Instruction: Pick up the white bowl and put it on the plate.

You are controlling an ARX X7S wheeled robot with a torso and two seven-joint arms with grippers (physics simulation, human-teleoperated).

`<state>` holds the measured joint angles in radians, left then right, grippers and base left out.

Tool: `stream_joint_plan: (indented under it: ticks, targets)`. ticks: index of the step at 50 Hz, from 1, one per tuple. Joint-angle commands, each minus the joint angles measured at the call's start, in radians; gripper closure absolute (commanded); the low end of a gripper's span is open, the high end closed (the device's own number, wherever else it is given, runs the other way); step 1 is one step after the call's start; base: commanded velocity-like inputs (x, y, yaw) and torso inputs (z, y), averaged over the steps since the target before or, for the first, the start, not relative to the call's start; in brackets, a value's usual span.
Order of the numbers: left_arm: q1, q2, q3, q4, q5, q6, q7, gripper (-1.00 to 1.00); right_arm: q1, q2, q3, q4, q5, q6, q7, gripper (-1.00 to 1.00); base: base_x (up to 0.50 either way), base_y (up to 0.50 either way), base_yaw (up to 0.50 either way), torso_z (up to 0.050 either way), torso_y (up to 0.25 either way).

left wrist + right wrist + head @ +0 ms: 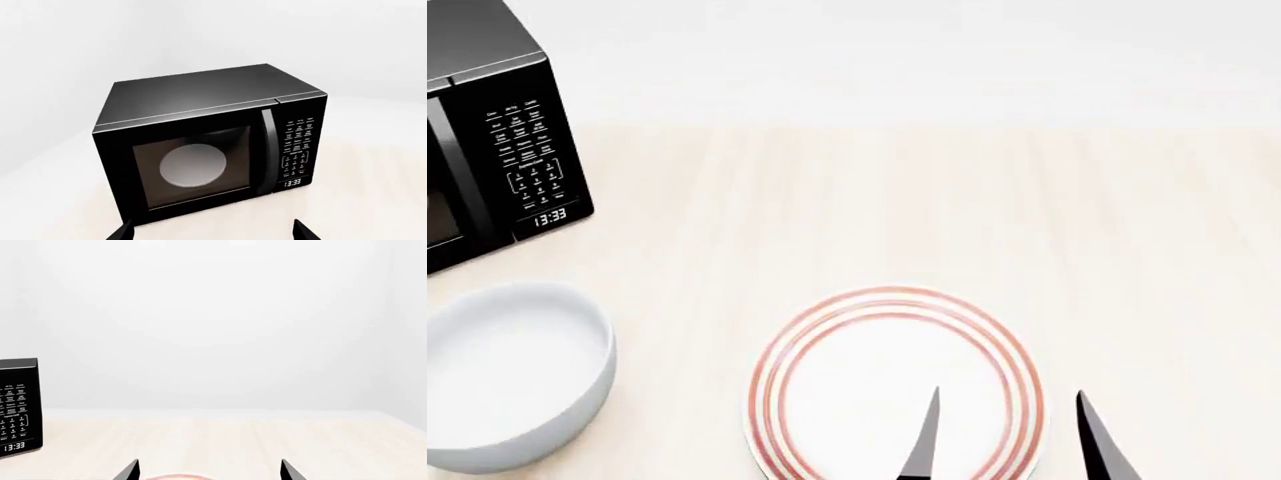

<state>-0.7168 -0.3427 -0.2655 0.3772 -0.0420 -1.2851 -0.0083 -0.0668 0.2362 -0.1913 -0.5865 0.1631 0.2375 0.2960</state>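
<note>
The white bowl (507, 375) sits on the table at the near left, deep and plain, with nothing in it. To its right lies the plate (894, 385), white with thin red rings. My right gripper (1008, 440) hangs open over the plate's near right part, its two dark fingertips spread wide. In the right wrist view that gripper (210, 471) is open, and the far rim of the plate (173, 477) just shows between the tips. My left gripper (213, 232) is open and empty, facing the microwave. The head view does not show it.
A black microwave (494, 140) with its door shut stands at the back left, behind the bowl. The clock reads 13:33. In the left wrist view the microwave (207, 140) fills the middle, a pale disc behind its glass. The light wood table (961, 200) extends back and right.
</note>
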Motion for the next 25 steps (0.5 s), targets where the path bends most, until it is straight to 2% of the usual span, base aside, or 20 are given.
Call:
stream_joint_plan:
  ticks: [1,10,25]
  targets:
    - [-0.015,0.028,-0.044,-0.072,0.050,-0.037,0.051,-1.00,0.003,0.009,-0.008,0.006,0.007,-0.004,0.010,-1.00,0.00,0.00,0.00,0.000,0.000]
    - [-0.018,0.037,-0.057,-0.107,0.030,-0.083,0.070,-1.00,0.005,0.015,-0.013,0.007,0.011,-0.003,0.018,-1.00,0.00,0.00,0.00,0.000,0.000]
    - [-0.005,0.042,-0.065,-0.148,0.026,-0.074,0.067,-1.00,0.007,0.024,-0.023,0.013,0.015,-0.010,0.030,-1.00,0.00,0.00,0.00,0.000,0.000]
